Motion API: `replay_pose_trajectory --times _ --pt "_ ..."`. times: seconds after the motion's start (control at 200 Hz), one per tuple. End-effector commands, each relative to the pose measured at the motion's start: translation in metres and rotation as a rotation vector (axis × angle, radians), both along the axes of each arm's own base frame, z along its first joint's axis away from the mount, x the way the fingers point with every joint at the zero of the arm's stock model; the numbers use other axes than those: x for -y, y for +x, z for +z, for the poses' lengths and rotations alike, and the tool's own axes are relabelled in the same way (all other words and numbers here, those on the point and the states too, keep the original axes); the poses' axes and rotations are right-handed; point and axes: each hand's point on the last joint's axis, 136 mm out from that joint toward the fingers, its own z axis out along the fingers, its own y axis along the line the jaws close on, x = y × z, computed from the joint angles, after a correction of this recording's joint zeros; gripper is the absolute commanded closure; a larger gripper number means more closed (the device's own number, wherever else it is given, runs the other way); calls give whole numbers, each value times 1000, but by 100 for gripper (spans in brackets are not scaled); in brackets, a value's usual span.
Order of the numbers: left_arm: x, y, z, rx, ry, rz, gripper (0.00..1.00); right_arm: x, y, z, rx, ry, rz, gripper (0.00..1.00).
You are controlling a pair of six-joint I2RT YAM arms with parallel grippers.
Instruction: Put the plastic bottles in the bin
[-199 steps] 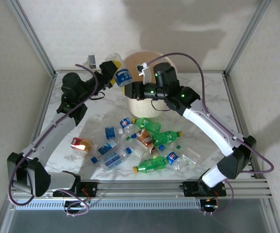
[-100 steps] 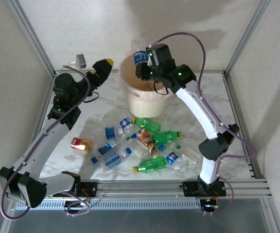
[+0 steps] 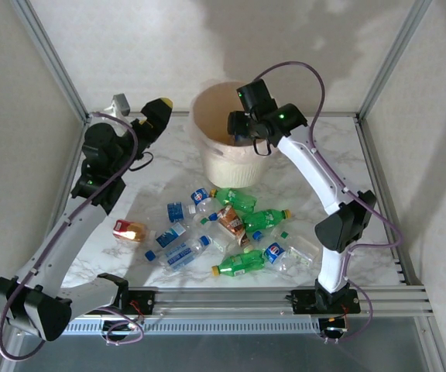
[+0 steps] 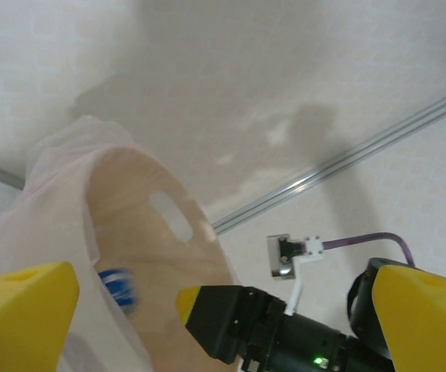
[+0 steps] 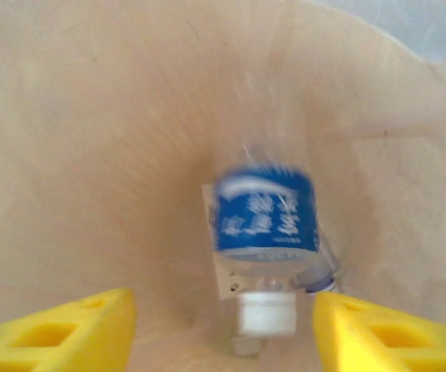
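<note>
Right gripper (image 5: 221, 306) hangs with jaws spread and empty; we spot a blue-labelled bottle (image 5: 265, 213), blurred, frame-centre inside the bin (image 3: 223, 167); left gripper (image 3: 161, 108) gapes empty, upper left overhead

My right gripper (image 5: 223, 333), earlier clamped on the blue-labelled bottle (image 5: 265, 213), has swung over the bin (image 3: 227, 167) rim and released it, while my left gripper (image 3: 159, 108) has backed off leftward.

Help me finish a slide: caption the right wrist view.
Motion-blurred blue-labelled bottle inside the bin, framed by the right gripper and its open yellow fingers.
</note>
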Motion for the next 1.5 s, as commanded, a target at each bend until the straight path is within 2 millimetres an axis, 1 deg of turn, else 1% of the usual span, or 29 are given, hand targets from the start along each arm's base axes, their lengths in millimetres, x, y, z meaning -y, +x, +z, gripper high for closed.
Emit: replay_pose_trajectory --times 0.0,0.095,0.175,0.25,0.35,0.451,0.531,0.611,0.626,0.646,0.681,0.761,0.861,0.961,1.106,1.252,1.332,1.497 --pt "-7 3 -11 -42 2 36 3 14 -7 25 56 10 -20 29" --pt "-11 3 -20 -75 35 61 5 13 -10 37 87 37 -5 27" --pt "-19 3 -33 -125 79 103 8 10 -15 51 124 77 25 27" --pt "-34 3 -59 -231 145 183 11 6 -23 65 166 130 66 27" --pt "-65 -7 -110 -436 254 314 15 -5 -38 84 232 207 147 27" --pt "-94 -30 -156 -609 330 420 17 -19 -56 95 278 267 238 27" --pt "-115 -56 -181 -705 362 510 16 -30 -67 97 294 279 285 26" --pt "-136 -83 -198 -768 382 590 13 -32 -67 90 290 264 289 26" --pt "-139 -88 -200 -775 382 604 12 -40 -73 88 286 266 311 26" --pt "-143 -95 -204 -790 383 618 11 -43 -75 86 283 265 316 26" --pt "-150 -103 -206 -800 375 642 10 -46 -76 83 280 266 324 26" --pt "-164 -120 -217 -848 366 683 8 -55 -79 75 268 272 344 26" --pt "-173 -130 -238 -923 341 696 8 -65 -83 70 258 282 370 25" --pt "-172 -134 -262 -987 308 685 9 -72 -87 67 252 282 387 25" --pt "-167 -138 -292 -1048 261 664 10 -71 -89 64 248 279 386 25" --pt "-165 -150 -323 -1120 242 658 10 -69 -90 60 244 275 379 24" --pt "-163 -153 -335 -1147 227 652 10 -70 -89 58 240 278 378 24" --pt "-167 -155 -352 -1171 232 673 11 -75 -88 55 228 287 386 24"
